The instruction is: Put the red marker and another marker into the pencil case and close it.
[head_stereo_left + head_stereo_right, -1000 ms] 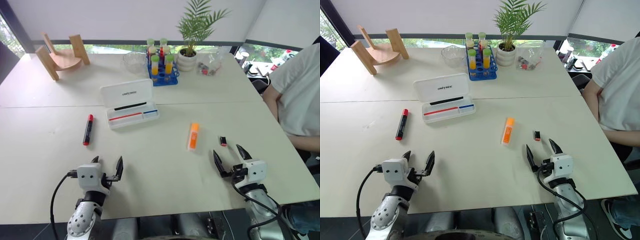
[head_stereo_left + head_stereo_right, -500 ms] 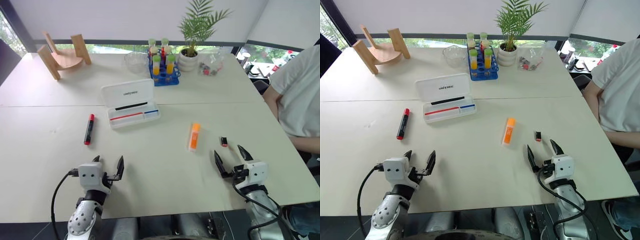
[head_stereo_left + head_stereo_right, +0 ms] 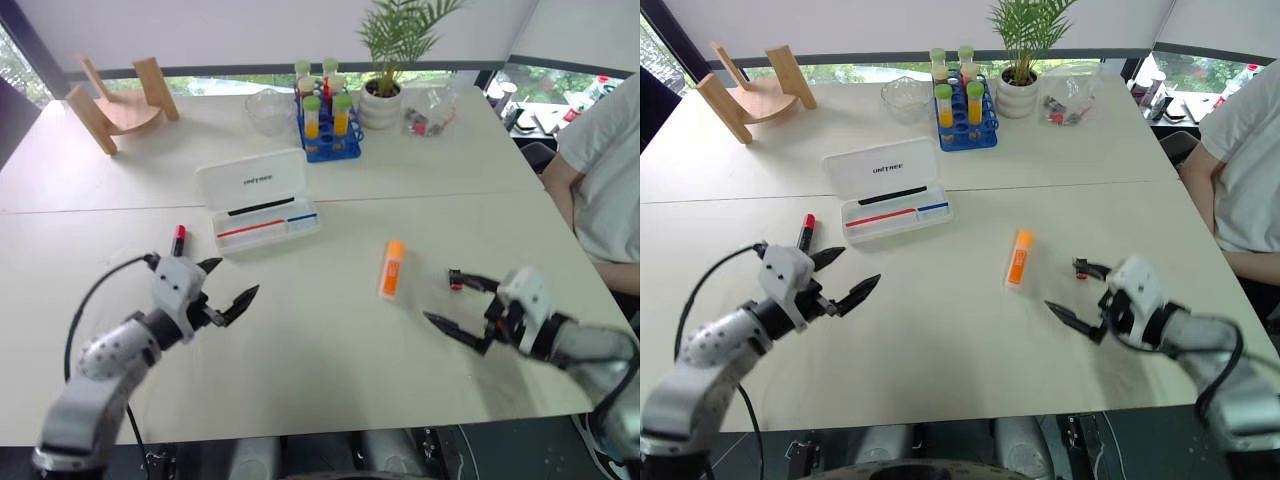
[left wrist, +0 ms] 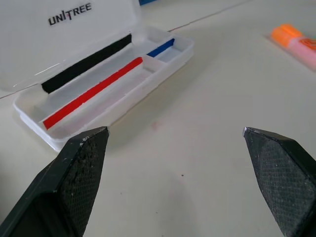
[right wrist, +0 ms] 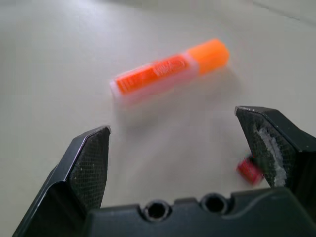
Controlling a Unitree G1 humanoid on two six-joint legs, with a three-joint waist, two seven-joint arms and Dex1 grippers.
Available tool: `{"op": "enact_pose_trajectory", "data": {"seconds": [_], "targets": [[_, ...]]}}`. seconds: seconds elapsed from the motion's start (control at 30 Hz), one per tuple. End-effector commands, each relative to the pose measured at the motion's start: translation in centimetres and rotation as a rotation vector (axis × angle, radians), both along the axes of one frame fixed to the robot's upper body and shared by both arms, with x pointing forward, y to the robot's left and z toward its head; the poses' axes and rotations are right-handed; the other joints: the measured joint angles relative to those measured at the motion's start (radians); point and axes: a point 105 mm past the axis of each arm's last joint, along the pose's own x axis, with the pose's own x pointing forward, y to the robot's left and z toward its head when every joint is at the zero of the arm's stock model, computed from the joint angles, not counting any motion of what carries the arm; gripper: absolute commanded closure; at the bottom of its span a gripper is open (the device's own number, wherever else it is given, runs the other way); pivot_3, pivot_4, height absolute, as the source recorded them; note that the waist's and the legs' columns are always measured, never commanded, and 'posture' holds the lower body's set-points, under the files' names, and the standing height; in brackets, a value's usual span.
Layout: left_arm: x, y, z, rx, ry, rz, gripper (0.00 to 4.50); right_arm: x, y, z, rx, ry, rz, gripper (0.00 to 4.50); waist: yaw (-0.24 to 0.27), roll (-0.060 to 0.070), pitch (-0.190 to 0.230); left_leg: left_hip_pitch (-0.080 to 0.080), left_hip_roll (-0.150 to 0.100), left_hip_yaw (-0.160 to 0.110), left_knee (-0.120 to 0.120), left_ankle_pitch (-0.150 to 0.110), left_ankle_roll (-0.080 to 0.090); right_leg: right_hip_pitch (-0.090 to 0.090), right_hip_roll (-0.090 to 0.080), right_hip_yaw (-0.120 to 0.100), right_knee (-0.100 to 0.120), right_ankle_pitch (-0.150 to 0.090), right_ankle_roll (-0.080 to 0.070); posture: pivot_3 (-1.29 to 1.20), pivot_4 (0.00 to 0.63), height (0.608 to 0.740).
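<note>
While both grippers are held up over the table point(image 3: 940, 330), their jaws are spread wide and nothing is gripped in either one. The left gripper point(image 3: 845, 277) is seen at the near left, with its two black fingers point(image 3: 856, 292) aimed toward the middle of the table. Just behind it, the red marker point(image 3: 806, 229) is laid flat on the table, and its near end is hidden by the gripper. Only the red cap and a bit of the black barrel can be seen.

The right gripper point(image 3: 1072, 292) is seen at the near right, with its fingers turned toward the left. A tiny black and red stub point(image 3: 454, 279) is found right by its far finger. Whether the two are touching cannot be told. The orange marker point(image 3: 1018, 258) is laid flat on the table a little to the left of that gripper, apart from it. Its orange cap is pointed away from the robot.

Farther back, the case point(image 3: 896, 214) is set open on the table, well apart from both markers, with its lid point(image 3: 880, 170) tipped up. A flat black strip point(image 4: 86, 64), a red strip point(image 4: 91, 93) and a short blue strip point(image 4: 160, 48) are seen inside it.

At the far edge, a blue rack point(image 3: 964, 135) of tubes, a glass bowl point(image 3: 905, 100), a potted plant point(image 3: 1020, 85) and a wooden stand point(image 3: 745, 95) are lined up. A person in a white shirt point(image 3: 1250, 160) is seated at the right.
</note>
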Motion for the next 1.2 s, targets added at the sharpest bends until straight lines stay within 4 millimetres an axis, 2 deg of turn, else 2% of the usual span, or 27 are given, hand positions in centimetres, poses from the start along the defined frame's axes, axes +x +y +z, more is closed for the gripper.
{"op": "enact_pose_trajectory", "data": {"seconds": [0.03,0.2,0.33,0.53,0.63,0.83,0.87,0.9,1.1,1.13,1.2], "targets": [[1.0,0.8,0.9,0.02,0.027,-0.106,0.02,0.0,2.0,3.7,0.039,0.028,0.111,0.0,0.002,0.0,0.002,0.0,0.0,-0.001,0.0,0.0,0.0,0.0,0.001,-0.001,0.002,-0.001,-0.001,0.0,0.15,0.74],[3.2,0.7,0.0,0.119,0.096,-0.287,0.02,0.2,4.4,6.9,0.023,0.02,0.205,0.0,0.006,0.001,0.004,-0.004,0.0,-0.003,0.003,0.0,0.0,-0.003,-0.001,-0.005,0.008,-0.005,-0.003,0.0,0.15,0.74],[5.5,0.7,-0.4,0.172,0.09,-0.346,0.02,0.1,5.9,8.2,0.014,-0.001,0.24,0.0,0.004,0.001,0.004,-0.015,-0.001,-0.004,0.012,-0.001,0.001,-0.01,-0.002,-0.008,0.01,-0.004,-0.001,0.0,0.15,0.74],[8.7,0.0,-0.6,0.213,0.069,-0.386,0.02,-0.1,7.0,9.2,0.017,-0.022,0.244,0.0,0.006,0.0,0.005,-0.017,-0.001,-0.004,0.016,-0.001,0.001,-0.011,-0.002,-0.009,0.012,-0.003,0.0,0.0,0.15,0.74],[9.4,-0.5,-1.0,0.206,0.093,-0.419,0.02,-0.1,7.2,9.3,0.023,-0.032,0.23,0.0,0.004,0.0,0.005,-0.017,-0.001,-0.004,0.017,-0.001,0.002,-0.011,-0.002,-0.009,0.013,-0.003,0.0,0.0,0.15,0.74],[9.4,-0.8,-2.8,0.217,0.214,-0.48,0.02,0.1,6.8,9.6,0.028,-0.063,0.184,0.0,0.003,0.0,0.005,-0.018,-0.001,-0.004,0.026,-0.006,0.01,-0.011,-0.001,-0.009,0.018,-0.003,0.0,0.0,0.15,0.74],[9.4,-0.7,-2.9,0.221,0.227,-0.484,0.55,0.1,6.7,9.7,0.032,-0.069,0.179,0.0,0.003,0.0,0.005,-0.018,-0.001,-0.004,0.028,-0.006,0.01,-0.011,-0.001,-0.009,0.02,-0.003,0.0,0.0,0.15,0.74],[9.4,-0.7,-3.1,0.226,0.238,-0.486,0.87,0.1,6.7,9.7,0.034,-0.071,0.177,0.0,0.003,0.0,0.005,-0.017,-0.001,-0.004,0.029,-0.006,0.01,-0.011,-0.002,-0.009,0.022,-0.003,0.0,0.0,0.15,0.74],[9.8,-0.5,-3.6,0.257,0.255,-0.485,4.0,0.2,6.3,9.9,0.04,-0.087,0.16,0.0,0.003,0.0,0.004,-0.016,-0.001,-0.004,0.032,-0.005,0.01,-0.011,-0.001,-0.009,0.028,-0.003,0.0,0.0,0.15,0.74],[9.8,-0.7,-3.6,0.255,0.255,-0.494,4.39,0.3,6.2,9.9,0.04,-0.09,0.158,0.0,0.002,0.0,0.004,-0.016,-0.001,-0.004,0.032,-0.005,0.01,-0.011,-0.001,-0.009,0.028,-0.003,0.0,0.0,0.15,0.74],[9.6,-1.2,-3.3,0.252,0.251,-0.528,4.46,0.4,5.9,10.0,0.042,-0.092,0.154,0.0,0.003,0.001,0.004,-0.016,-0.001,-0.004,0.032,-0.005,0.01,-0.01,-0.001,-0.009,0.028,-0.003,0.0,0.0,0.15,0.74]]}}
